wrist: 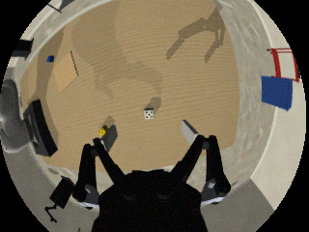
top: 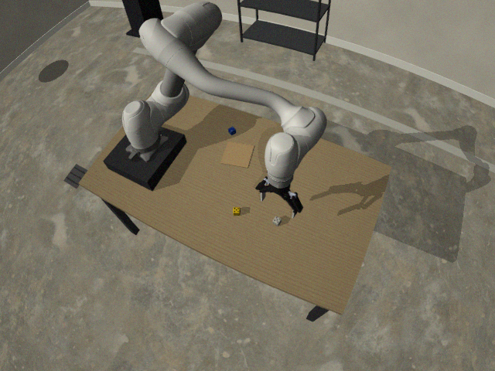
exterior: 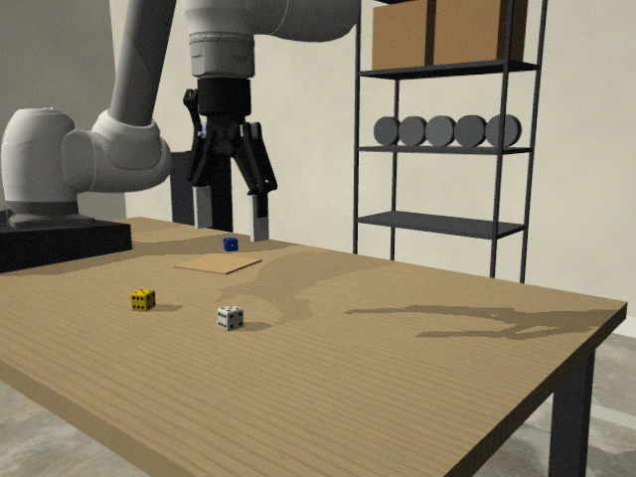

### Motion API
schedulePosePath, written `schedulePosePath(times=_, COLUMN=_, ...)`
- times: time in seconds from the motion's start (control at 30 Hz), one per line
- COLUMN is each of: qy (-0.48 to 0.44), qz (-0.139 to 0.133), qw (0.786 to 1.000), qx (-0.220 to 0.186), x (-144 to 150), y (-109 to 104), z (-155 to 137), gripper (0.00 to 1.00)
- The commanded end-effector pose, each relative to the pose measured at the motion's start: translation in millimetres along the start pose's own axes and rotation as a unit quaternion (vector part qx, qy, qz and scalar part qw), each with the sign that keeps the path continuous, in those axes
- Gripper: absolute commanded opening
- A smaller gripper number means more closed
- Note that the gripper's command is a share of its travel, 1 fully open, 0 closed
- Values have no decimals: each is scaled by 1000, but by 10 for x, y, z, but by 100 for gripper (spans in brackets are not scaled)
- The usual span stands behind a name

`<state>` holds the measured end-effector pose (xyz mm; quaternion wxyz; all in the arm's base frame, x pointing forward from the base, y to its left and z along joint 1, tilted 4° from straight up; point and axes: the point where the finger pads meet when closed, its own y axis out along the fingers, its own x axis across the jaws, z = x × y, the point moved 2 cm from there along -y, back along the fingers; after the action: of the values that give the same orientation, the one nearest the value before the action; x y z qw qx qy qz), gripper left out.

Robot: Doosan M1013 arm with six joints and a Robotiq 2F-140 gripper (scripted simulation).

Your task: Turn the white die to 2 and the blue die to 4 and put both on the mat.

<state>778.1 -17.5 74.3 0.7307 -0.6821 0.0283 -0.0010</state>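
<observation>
My gripper (top: 278, 205) (exterior: 231, 232) (wrist: 149, 129) is open and empty, high above the table near the white die. The white die (top: 277, 220) (exterior: 230, 317) (wrist: 149, 114) lies flat on the table with its 5 face up. The yellow die (top: 237, 211) (exterior: 142, 299) (wrist: 102, 130) lies flat, left of the white die and close to the left finger in the wrist view. The blue die (top: 231, 130) (exterior: 231, 243) (wrist: 50, 59) lies on the table behind the mat; its top number is too small to tell. The mat (top: 237, 154) (exterior: 218, 263) (wrist: 65, 72) holds no die.
The wooden table (top: 192, 216) (exterior: 334, 390) carries the arm's black base block (top: 168, 159) (exterior: 67, 243) (wrist: 41, 128) at its left side. A dark shelf rack (top: 279, 35) (exterior: 441, 223) stands beyond the table. The arm's shadow falls across the table's right part.
</observation>
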Motion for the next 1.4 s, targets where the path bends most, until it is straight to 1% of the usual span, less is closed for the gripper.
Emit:
schedulePosePath(times=0.0, qy=2, qz=1, qw=1000, qx=-3, x=6, y=9, z=-44, gripper=100)
schedulePosePath(times=0.23, qy=4, qz=1, qw=1000, qx=-3, x=6, y=10, z=-44, gripper=100)
schedulePosePath(times=0.3, qy=20, qz=1, qw=1000, qx=-3, x=6, y=17, z=-44, gripper=100)
schedulePosePath(times=0.37, qy=56, qz=1, qw=998, qx=-3, x=6, y=32, z=-45, gripper=100)
schedulePosePath(times=0.43, qy=56, qz=1, qw=998, qx=-3, x=6, y=32, z=-45, gripper=100)
schedulePosePath(times=0.53, qy=146, qz=1, qw=989, qx=-3, x=7, y=70, z=-45, gripper=100)
schedulePosePath(times=0.57, qy=152, qz=1, qw=988, qx=-3, x=7, y=72, z=-45, gripper=100)
schedulePosePath(times=0.6, qy=183, qz=1, qw=983, qx=-3, x=7, y=85, z=-46, gripper=100)
schedulePosePath(times=0.63, qy=194, qz=1, qw=981, qx=-3, x=7, y=90, z=-46, gripper=100)
schedulePosePath(times=0.77, qy=278, qz=1, qw=961, qx=-3, x=7, y=126, z=-46, gripper=100)
schedulePosePath(times=0.8, qy=287, qz=1, qw=958, qx=-3, x=7, y=130, z=-46, gripper=100)
schedulePosePath(times=0.87, qy=333, qz=0, qw=943, qx=-3, x=7, y=150, z=-47, gripper=100)
schedulePosePath(times=0.9, qy=335, qz=0, qw=942, qx=-3, x=7, y=151, z=-47, gripper=100)
schedulePosePath(times=0.93, qy=368, qz=0, qw=930, qx=-3, x=7, y=166, z=-47, gripper=100)
schedulePosePath(times=1.0, qy=368, qz=0, qw=930, qx=-3, x=7, y=166, z=-47, gripper=100)
schedulePosePath(times=1.03, qy=384, qz=0, qw=923, qx=-3, x=7, y=173, z=-47, gripper=100)
schedulePosePath(times=1.07, qy=423, qz=0, qw=906, qx=-3, x=7, y=191, z=-48, gripper=100)
schedulePosePath(times=1.1, qy=432, qz=0, qw=902, qx=-3, x=7, y=195, z=-48, gripper=100)
schedulePosePath(times=1.17, qy=473, qz=0, qw=881, qx=-3, x=7, y=214, z=-48, gripper=100)
schedulePosePath(times=1.2, qy=478, qz=0, qw=878, qx=-3, x=7, y=216, z=-48, gripper=100)
schedulePosePath(times=1.23, qy=507, qz=0, qw=862, qx=-3, x=7, y=230, z=-48, gripper=100)
schedulePosePath(times=1.33, qy=556, qz=0, qw=831, qx=-3, x=7, y=254, z=-49, gripper=100)
schedulePosePath(times=1.37, qy=559, qz=0, qw=829, qx=-3, x=7, y=256, z=-49, gripper=100)
